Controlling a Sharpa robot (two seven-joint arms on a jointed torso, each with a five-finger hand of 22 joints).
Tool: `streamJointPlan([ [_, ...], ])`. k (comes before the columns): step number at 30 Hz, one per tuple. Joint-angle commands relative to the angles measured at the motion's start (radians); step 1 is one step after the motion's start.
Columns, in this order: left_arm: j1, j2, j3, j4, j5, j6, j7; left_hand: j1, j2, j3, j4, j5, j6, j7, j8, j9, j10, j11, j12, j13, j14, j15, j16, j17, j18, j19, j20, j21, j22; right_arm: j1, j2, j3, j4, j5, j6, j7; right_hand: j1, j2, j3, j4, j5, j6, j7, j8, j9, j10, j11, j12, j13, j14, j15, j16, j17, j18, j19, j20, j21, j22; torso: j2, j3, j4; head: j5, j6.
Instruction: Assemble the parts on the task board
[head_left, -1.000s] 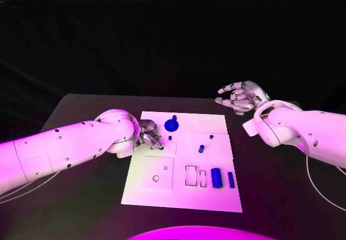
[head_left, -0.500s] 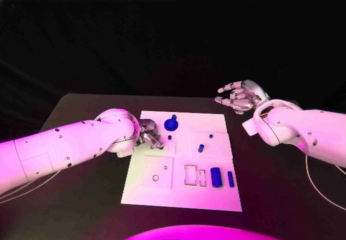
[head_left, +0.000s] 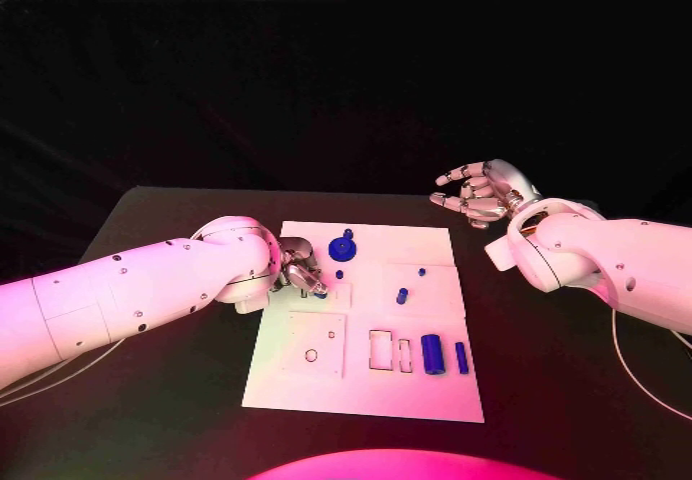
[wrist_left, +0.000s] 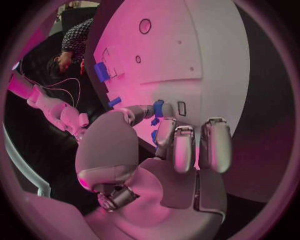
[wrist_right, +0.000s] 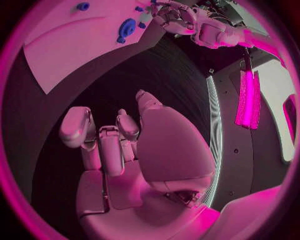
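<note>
The white task board (head_left: 368, 385) lies mid-table. My left hand (head_left: 299, 268) hovers at the board's left edge and pinches a small blue part (wrist_left: 158, 108) between thumb and a finger. A round blue part (head_left: 343, 248) sits near the far edge, with a small blue peg (head_left: 339, 274) just beside my left hand. Another peg (head_left: 402, 296) stands mid-board. A thick blue cylinder (head_left: 431, 355) and a slimmer blue bar (head_left: 462, 358) lie at the near right. My right hand (head_left: 483, 195) is raised off the board's far right corner, fingers apart, holding nothing.
Rectangular slots (head_left: 382, 350) and a round hole (head_left: 312, 355) are cut into the board's near half. Black tabletop (head_left: 173, 400) surrounds the board on all sides. The right wrist view shows the board's far corner (wrist_right: 75, 45) and my left hand (wrist_right: 178, 17).
My left hand has edged slightly toward the board's far side, keeping its pinch. The right hand has not moved.
</note>
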Motion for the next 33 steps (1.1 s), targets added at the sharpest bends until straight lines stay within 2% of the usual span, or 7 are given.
streamJointPlan([
  [1,-0.002,0.007,-0.002,-0.001,0.014,0.019,-0.001,-0.005,0.009,0.063,-0.072,-0.008,0.006,-0.013,-0.007,-0.002,0.004,-0.002,0.003,0.001,0.103,-0.007,-0.004,0.249,-0.008,-0.001,-0.007,0.003,0.001,0.0,-0.001,0.0,0.002,-0.01,0.001,0.004,-0.007,-0.002,0.005,0.002,-0.003,0.001,-0.006,0.006,-0.001,0.0,-0.003,-0.004,-0.002,0.051,-0.006,-0.004,0.035,0.005,0.0,-0.003,-0.001,0.001,0.0,-0.0002,-0.0006,0.001,0.0],
  [11,-0.002,0.015,-0.002,-0.008,0.018,0.016,-0.002,-0.012,0.015,0.033,-0.057,-0.014,0.012,-0.015,-0.012,-0.005,0.005,-0.004,0.003,0.004,0.103,-0.009,-0.004,0.249,-0.008,-0.001,-0.009,0.002,0.0,0.0,0.0,0.0,0.002,-0.01,0.001,0.005,-0.009,0.0,0.006,0.002,-0.003,0.001,-0.006,0.007,-0.001,0.001,-0.003,-0.003,-0.001,0.051,-0.007,-0.004,0.035,0.005,0.001,-0.004,-0.001,0.001,0.0,-0.0004,-0.0008,0.0,0.0],
  [22,-0.002,0.018,-0.003,-0.012,0.02,0.016,-0.005,-0.027,0.022,-0.071,-0.016,-0.023,0.027,-0.017,-0.025,-0.01,0.005,-0.005,0.003,0.011,0.103,-0.01,-0.004,0.248,-0.009,0.002,-0.011,0.001,0.003,0.0,-0.001,0.0,0.003,-0.01,0.001,0.005,-0.009,0.0,0.006,0.002,-0.003,0.001,-0.006,0.007,-0.001,0.001,-0.003,-0.003,-0.001,0.051,-0.007,-0.004,0.035,0.005,0.001,-0.004,-0.001,0.001,0.0,0.0003,-0.0002,-0.002,-0.002],
  [30,-0.002,0.019,-0.003,-0.014,0.021,0.02,-0.008,-0.03,0.024,-0.122,0.004,-0.031,0.033,-0.016,-0.031,-0.012,0.004,-0.005,0.002,0.013,0.103,-0.01,-0.004,0.249,-0.009,0.002,-0.011,0.001,0.004,0.0,-0.002,0.0,0.004,-0.01,0.0,0.005,-0.013,0.0,0.006,0.002,-0.003,0.001,-0.006,0.008,-0.002,0.001,-0.003,-0.004,-0.002,0.051,-0.007,-0.005,0.035,0.005,0.001,-0.004,-0.001,0.001,0.0,-0.0001,-0.0004,-0.002,-0.003],
  [33,-0.002,0.019,-0.003,-0.014,0.021,0.02,-0.009,-0.034,0.02,-0.169,0.023,-0.04,0.038,-0.016,-0.035,-0.014,0.005,-0.005,0.002,0.015,0.103,-0.01,-0.004,0.249,-0.009,0.003,-0.011,0.0,0.004,0.0,-0.002,0.0,0.004,-0.009,0.0,0.006,-0.013,0.0,0.006,0.002,-0.003,0.001,-0.006,0.008,-0.002,0.001,-0.003,-0.004,-0.002,0.051,-0.007,-0.005,0.035,0.005,0.001,-0.004,-0.001,0.001,0.0,0.0003,-0.0005,-0.002,-0.004],
])
